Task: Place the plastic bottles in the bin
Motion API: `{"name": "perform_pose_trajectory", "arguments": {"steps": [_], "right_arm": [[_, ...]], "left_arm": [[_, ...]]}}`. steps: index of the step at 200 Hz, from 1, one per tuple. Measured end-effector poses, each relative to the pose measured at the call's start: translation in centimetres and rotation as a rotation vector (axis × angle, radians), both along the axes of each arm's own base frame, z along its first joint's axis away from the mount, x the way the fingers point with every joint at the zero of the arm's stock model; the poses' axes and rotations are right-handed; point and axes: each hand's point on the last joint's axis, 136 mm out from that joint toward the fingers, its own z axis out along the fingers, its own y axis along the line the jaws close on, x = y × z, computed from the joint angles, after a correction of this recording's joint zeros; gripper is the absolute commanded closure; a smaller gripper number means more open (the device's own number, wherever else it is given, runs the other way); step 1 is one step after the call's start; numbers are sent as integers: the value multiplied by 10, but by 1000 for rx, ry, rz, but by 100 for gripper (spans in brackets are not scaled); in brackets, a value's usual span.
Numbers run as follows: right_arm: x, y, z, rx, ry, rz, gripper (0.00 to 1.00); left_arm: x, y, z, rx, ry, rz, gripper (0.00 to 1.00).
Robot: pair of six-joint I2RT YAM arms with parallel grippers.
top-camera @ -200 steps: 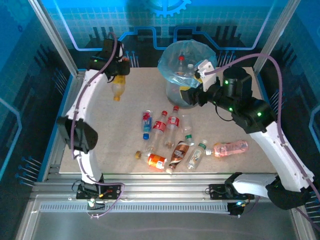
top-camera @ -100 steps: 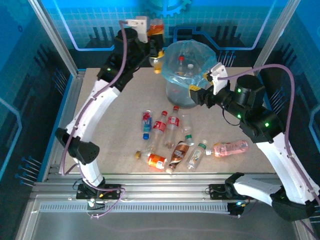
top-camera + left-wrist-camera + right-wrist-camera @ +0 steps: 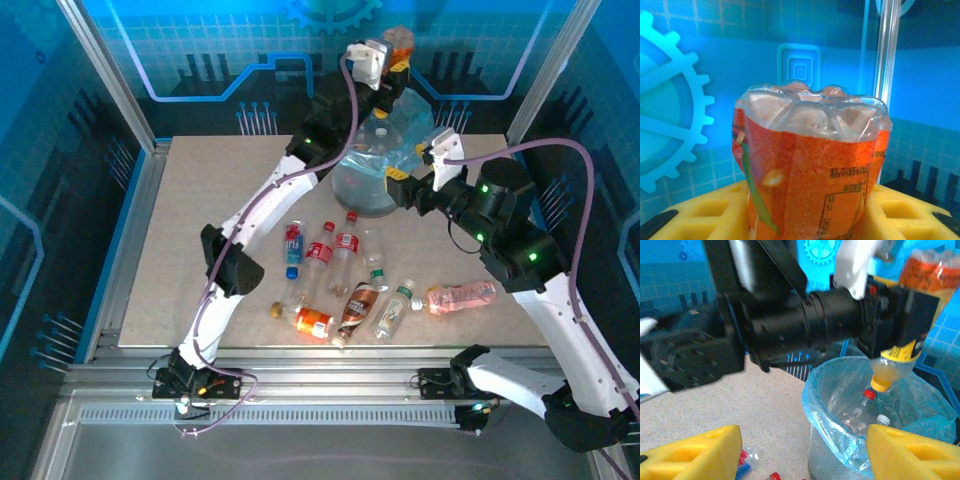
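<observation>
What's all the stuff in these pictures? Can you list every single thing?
orange-labelled clear plastic bottle: one, orange label and yellowish cap, held upside down above the bin
loose clear plastic bottles: about eight, with red, blue, brown, orange, pink and pale labels, lying around the middle of the table
clear plastic bottles inside the bin: at least two, one with a red cap and one with a white cap
round grey bin lined with a light-blue bag: one, on the far side of the table
beige table: one, under everything
left hand: yellow pads, shut on the orange-labelled bottle
right hand: yellow pads, open and empty, beside the bin
</observation>
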Motion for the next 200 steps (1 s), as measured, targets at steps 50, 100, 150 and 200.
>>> {"name": "perform_pose_trajectory", "arguments": {"steps": [50,100,150,200], "right_arm": [[3,0,-2,-18,-13,-2,32],[6,1,-9,-26,1,-3,32],[6,1,-9,-32,-3,-4,32],[6,-1,-9,-32,-5,-11,32]], "left_arm": [[33,-16,-68,66,61,32,37],[37,-15,-70,68,45,50,28],[37,-15,-70,61,37,53,27],[41,-17,-84,77,60,54,28]]}}
